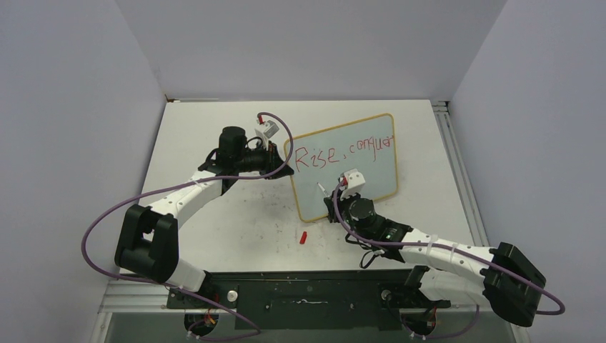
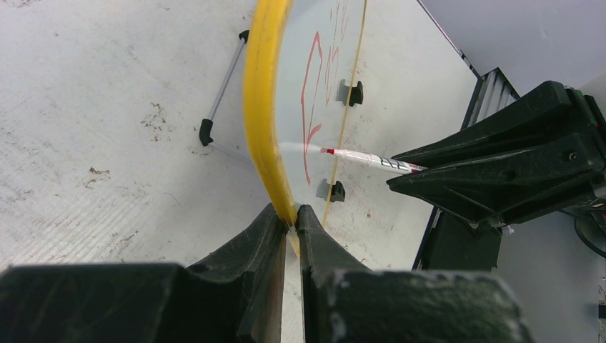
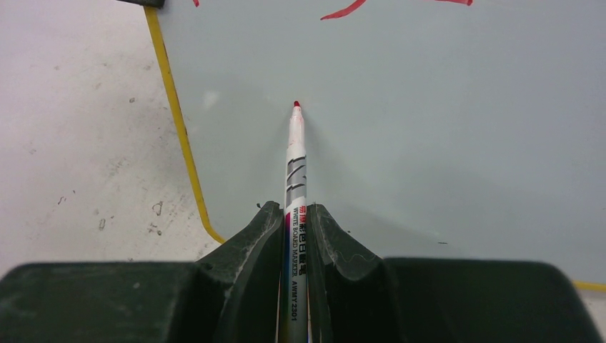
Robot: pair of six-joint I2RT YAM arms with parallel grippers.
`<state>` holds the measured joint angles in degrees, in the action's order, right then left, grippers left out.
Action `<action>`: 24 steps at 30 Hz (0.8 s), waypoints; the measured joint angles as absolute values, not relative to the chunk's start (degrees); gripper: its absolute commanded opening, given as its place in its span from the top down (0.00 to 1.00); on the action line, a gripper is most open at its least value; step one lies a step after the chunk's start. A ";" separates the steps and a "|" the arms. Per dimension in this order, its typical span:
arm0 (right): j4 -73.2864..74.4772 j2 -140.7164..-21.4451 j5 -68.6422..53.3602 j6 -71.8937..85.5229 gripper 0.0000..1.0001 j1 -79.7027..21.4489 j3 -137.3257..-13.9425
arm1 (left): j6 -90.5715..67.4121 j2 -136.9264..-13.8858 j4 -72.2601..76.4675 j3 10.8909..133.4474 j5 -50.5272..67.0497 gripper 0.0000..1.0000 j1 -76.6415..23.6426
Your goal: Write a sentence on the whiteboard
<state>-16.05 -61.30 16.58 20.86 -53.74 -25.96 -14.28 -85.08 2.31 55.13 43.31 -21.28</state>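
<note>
The whiteboard [image 1: 371,168] stands tilted at mid-table, with a yellow-wood frame. The sentence [image 1: 343,151] is red lettering reading "Rise, conquer" on one line along the top. My left gripper [image 1: 280,158] is shut on the board's left frame edge [image 2: 266,107], holding it. My right gripper [image 1: 334,197] is shut on a white marker [image 3: 294,171] with a red tip. The tip sits at the blank lower left of the board surface [image 3: 429,128], below the red strokes [image 3: 343,10]. In the left wrist view the marker [image 2: 364,158] points at the board.
A red marker cap [image 1: 303,237] lies on the white tabletop [image 1: 214,136] in front of the board. The board's metal stand leg [image 2: 221,86] rests behind it. Grey walls enclose the table on three sides.
</note>
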 measured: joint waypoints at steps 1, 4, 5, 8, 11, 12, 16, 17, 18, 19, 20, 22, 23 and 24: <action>-16.19 -61.67 16.75 20.86 0.95 -53.74 -25.96 | -14.28 -85.08 2.31 55.13 43.31 1.00 -21.28; -16.67 -62.48 17.21 20.78 0.95 -53.74 -26.04 | -14.26 -85.08 2.26 55.13 43.18 1.00 -21.26; -16.73 -62.61 17.30 20.71 0.95 -53.74 -26.09 | -14.24 -85.08 2.15 55.13 43.13 1.00 -21.23; -16.93 -62.92 17.34 20.40 0.95 -53.78 -26.41 | -14.24 -85.08 2.07 55.13 43.05 1.00 -21.21; -17.17 -63.33 17.34 20.10 0.95 -53.80 -26.92 | -14.22 -85.08 2.07 55.13 43.05 1.00 -21.21; -17.26 -63.48 17.30 19.97 0.95 -53.80 -27.03 | -14.22 -85.08 2.04 55.13 43.05 1.00 -21.21; -17.50 -63.81 17.15 19.57 0.95 -53.84 -27.14 | -14.15 -85.08 1.93 55.13 42.89 1.00 -21.19; -17.50 -63.92 17.12 19.51 0.95 -53.84 -27.18 | -14.11 -85.08 1.93 55.13 42.83 1.00 -21.19; -17.52 -64.05 17.08 19.46 0.95 -53.84 -27.22 | -14.09 -85.08 1.91 55.13 42.78 1.00 -21.19; -17.54 -64.16 17.06 19.33 0.95 -53.87 -27.24 | -14.09 -85.08 1.87 55.13 42.68 1.00 -21.17; -17.56 -64.27 16.99 19.29 0.95 -54.00 -27.24 | -14.06 -85.08 1.83 55.13 42.63 1.00 -21.17; -17.54 -64.29 16.62 19.20 0.95 -54.11 -27.24 | -14.06 -85.08 1.80 55.13 42.63 1.00 -21.17; -17.54 -64.29 16.49 19.14 0.95 -54.17 -27.24 | -14.09 -85.08 1.83 55.13 42.65 1.00 -21.17; -17.52 -64.34 16.43 19.11 0.95 -54.39 -27.24 | -14.09 -85.08 1.83 55.13 42.65 1.00 -21.17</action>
<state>-17.52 -64.34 16.43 19.11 -54.39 -27.24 -14.09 -85.08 1.83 55.13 42.65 -21.17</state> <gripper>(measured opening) 0.152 0.090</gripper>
